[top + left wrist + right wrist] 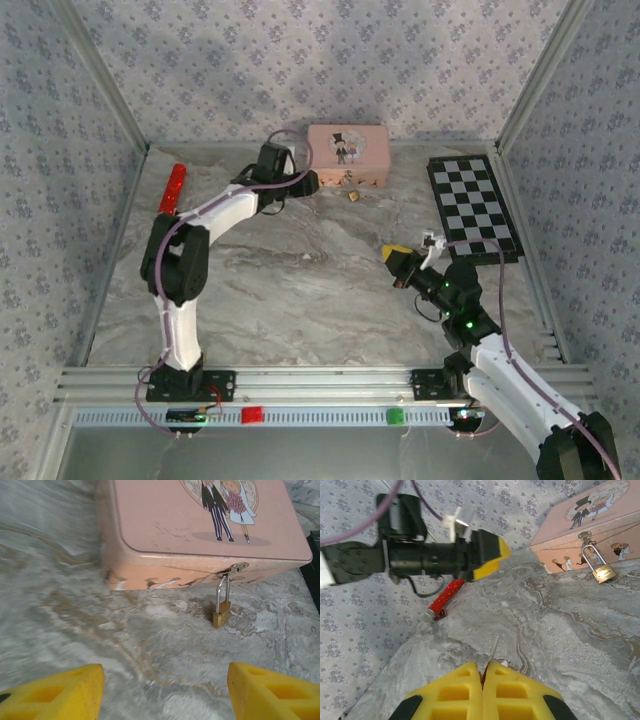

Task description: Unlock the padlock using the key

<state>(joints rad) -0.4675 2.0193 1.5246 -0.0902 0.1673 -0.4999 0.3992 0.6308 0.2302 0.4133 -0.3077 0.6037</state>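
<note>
The tiny brass padlock (221,614) hangs by its grey shackle from the hasp of the pink box (200,520); it also shows at the box front (603,573) and as a speck on the table (354,196). My left gripper (165,690) hovers open just short of the padlock, yellow fingers (55,692) wide apart with bare table between them. My right gripper (484,667) is shut on the key (494,647), whose thin blade sticks out past the fingertips. That gripper (396,256) sits mid-table, well short of the box (347,155).
A red glittery stick (172,188) lies at the far left by the wall. A black-and-white chessboard (472,207) lies at the right. Patterned walls and metal frame rails enclose the marbled table (300,280).
</note>
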